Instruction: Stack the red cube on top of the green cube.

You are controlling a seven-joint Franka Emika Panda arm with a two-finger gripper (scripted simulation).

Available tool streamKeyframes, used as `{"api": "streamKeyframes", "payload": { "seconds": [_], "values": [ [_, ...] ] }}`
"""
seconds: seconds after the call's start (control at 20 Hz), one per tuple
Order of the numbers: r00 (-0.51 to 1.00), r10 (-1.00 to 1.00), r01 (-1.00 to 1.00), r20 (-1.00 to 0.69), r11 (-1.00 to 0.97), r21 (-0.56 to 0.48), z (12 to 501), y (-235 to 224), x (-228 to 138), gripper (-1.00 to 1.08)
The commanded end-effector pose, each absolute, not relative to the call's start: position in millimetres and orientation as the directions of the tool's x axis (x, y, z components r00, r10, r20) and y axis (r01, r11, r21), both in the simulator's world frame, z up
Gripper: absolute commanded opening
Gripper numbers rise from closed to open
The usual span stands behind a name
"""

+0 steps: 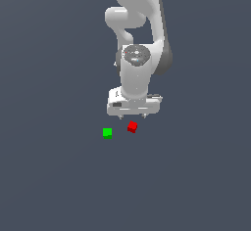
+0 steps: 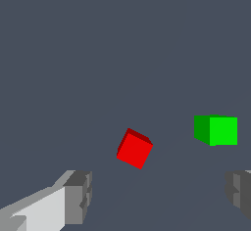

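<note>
The red cube (image 1: 132, 127) lies on the dark floor, turned at an angle. The green cube (image 1: 107, 133) lies a short way off, toward the exterior view's left, apart from it. My white gripper (image 1: 133, 114) hangs above and just behind the red cube, open and empty. In the wrist view the red cube (image 2: 134, 149) sits ahead of the gap between my two grey fingertips (image 2: 78, 196), and the green cube (image 2: 216, 130) lies off to one side, nearer the other finger.
The plain dark grey floor (image 1: 59, 176) spreads all around the two cubes. My white arm (image 1: 137, 39) rises behind the gripper.
</note>
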State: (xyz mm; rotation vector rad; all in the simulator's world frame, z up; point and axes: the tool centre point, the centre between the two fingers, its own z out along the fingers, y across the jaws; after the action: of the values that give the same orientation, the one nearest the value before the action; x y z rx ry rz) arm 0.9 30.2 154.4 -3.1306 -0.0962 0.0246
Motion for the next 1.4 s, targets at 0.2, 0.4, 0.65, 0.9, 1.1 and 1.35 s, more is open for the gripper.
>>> {"api": "streamKeyframes", "payload": {
  "seconds": [0.2,0.4,0.65,0.9,1.1,1.35],
  "values": [
    [0.999,0.050,0.050,-0.015,-0.999,-0.010,152.3,30.2,0.3,1.00],
    [1.000,0.015,0.015,-0.014,-1.000,-0.008,146.0,30.2,-1.7,1.00],
    [0.998,-0.061,-0.061,-0.012,-0.998,-0.006,132.3,30.6,-5.8,1.00],
    [0.985,-0.172,-0.172,-0.008,-0.985,-0.003,112.0,31.6,-11.6,1.00],
    [0.966,-0.260,-0.260,-0.004,-0.966,-0.001,95.5,33.0,-16.0,1.00],
    [0.941,-0.338,-0.338,-0.001,-0.941,0.000,80.6,34.8,-19.6,1.00]
  ]
}}
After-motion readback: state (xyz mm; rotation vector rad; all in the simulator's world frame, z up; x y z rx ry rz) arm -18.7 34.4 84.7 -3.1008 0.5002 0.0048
